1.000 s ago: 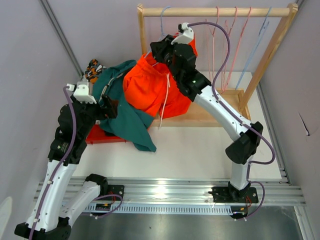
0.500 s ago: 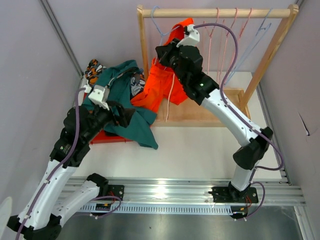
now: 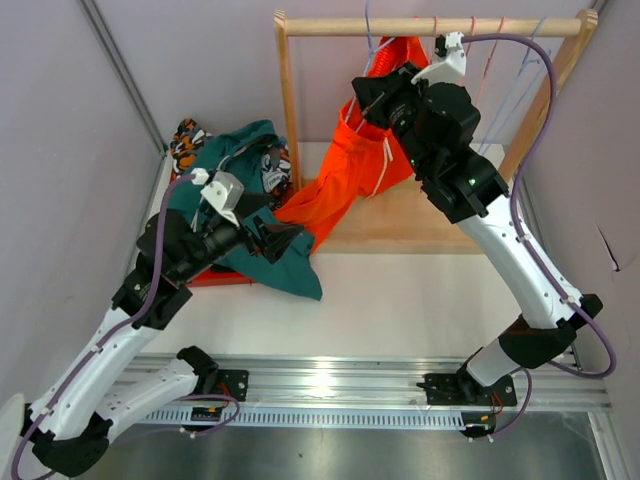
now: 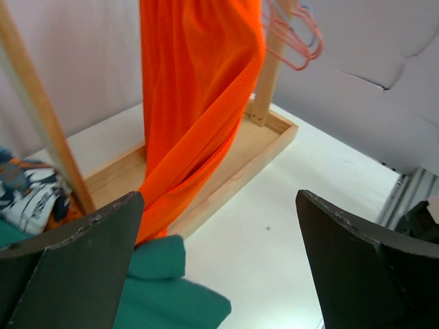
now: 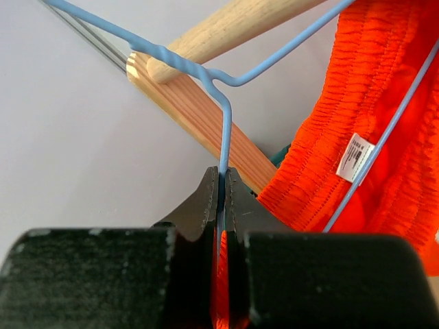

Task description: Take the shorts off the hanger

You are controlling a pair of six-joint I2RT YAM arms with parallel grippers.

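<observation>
I see a white counter (image 3: 420, 300) boxed in by pale lilac walls (image 3: 70, 150) close on the left and right. A wooden rack (image 3: 330, 24) stands at the top of the overhead view, and its base (image 3: 420, 222) lies flat on the counter.

The orange shorts (image 3: 345, 180) hang on a blue hanger (image 5: 221, 127) left of the middle of the rail. Their lower end trails down and left across the base, onto the teal shorts (image 3: 240, 145) heaped at centre left. Two printed pairs (image 3: 185, 140) (image 3: 272, 172) lie in that same heap.

The right claw (image 5: 221, 179) is clenched on one of the hanger's wire arms just under the rail. The left claw (image 4: 219, 240) is spread wide, gripping nothing, low beside the heap and facing the orange cloth.

Bare counter runs below the base, from the centre to the right of the overhead view. The upper left is crowded with cloth against the wall.

A second ago the hanger sat by the rack's left post and the orange shorts were bunched there. Now hanger and right arm are further right and higher, the cloth is drawn into a long diagonal, and the left arm reaches further toward the centre.
</observation>
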